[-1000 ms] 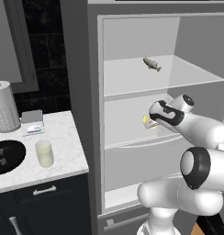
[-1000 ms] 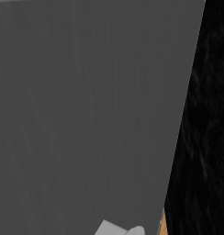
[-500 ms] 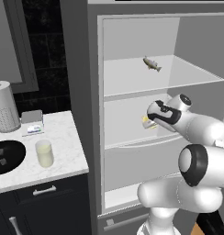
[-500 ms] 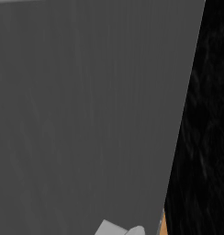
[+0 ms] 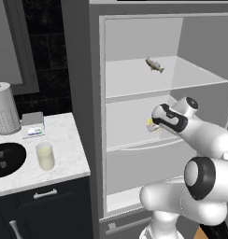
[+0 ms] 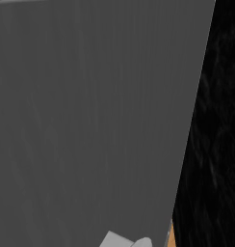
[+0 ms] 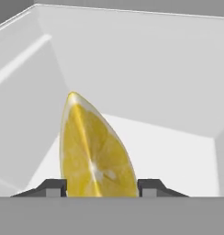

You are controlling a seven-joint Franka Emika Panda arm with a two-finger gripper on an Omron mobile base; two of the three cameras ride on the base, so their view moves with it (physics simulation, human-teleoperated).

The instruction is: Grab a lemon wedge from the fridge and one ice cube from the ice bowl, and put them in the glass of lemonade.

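1. Lemon wedge (image 7: 94, 151) sits pinched between the two dark fingertips (image 7: 53, 187) of the gripper (image 5: 153, 125), over the fridge (image 5: 134, 116) middle shelf.
2. No readable writing anywhere.
3. White shelves; grey fish-shaped item (image 5: 154, 65) one shelf up. Marble counter (image 5: 64, 140) left carries glass of lemonade (image 5: 45, 156) beside black ice bowl (image 5: 6, 159).
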